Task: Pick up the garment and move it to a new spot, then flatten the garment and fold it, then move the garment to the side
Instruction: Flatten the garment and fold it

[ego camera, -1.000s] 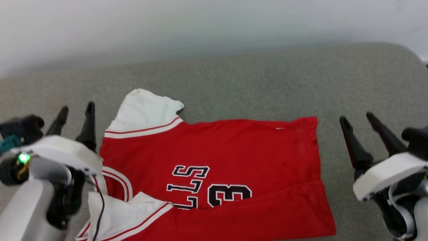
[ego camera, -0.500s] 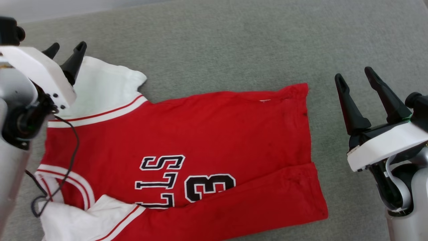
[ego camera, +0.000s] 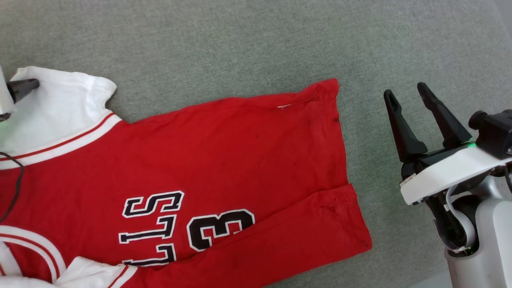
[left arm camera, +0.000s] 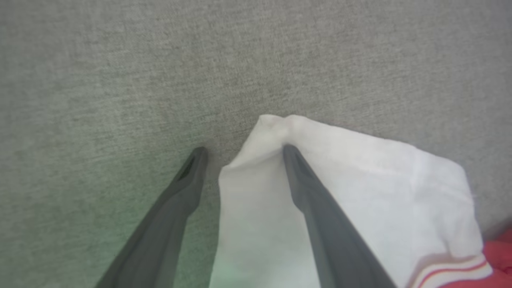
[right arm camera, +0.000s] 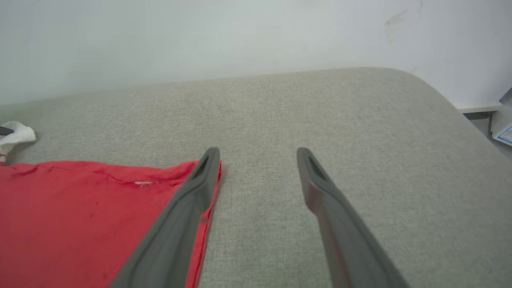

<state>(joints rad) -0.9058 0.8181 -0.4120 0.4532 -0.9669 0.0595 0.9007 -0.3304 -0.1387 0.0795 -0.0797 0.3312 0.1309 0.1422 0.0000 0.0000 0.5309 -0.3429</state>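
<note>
The garment [ego camera: 224,160] is a red jersey lying flat on the grey cushion [ego camera: 256,44], lettering [ego camera: 180,224] up, with its near long edge folded over. Its white sleeve [ego camera: 60,104] sticks out at the upper left. One dark finger [ego camera: 24,86] of my left gripper rests on that sleeve's far corner. In the left wrist view the left gripper [left arm camera: 244,151] is open astride the sleeve [left arm camera: 360,184] corner, one finger on the cloth, the other on the cushion. My right gripper [ego camera: 407,93] is open just right of the hem [ego camera: 340,132]; its left finger [right arm camera: 192,192] overlaps the hem corner [right arm camera: 80,208].
A white wall [right arm camera: 240,36] rises behind the cushion. The cushion's rounded right edge [right arm camera: 452,100] drops off toward a shelf with a pale box [right arm camera: 504,130]. A black cable [ego camera: 12,188] from my left arm hangs over the jersey's left part.
The head camera has tilted down and turned, so the whole picture has shifted. My left gripper has reached forward to the white sleeve's far corner. The right gripper stays open beside the hem.
</note>
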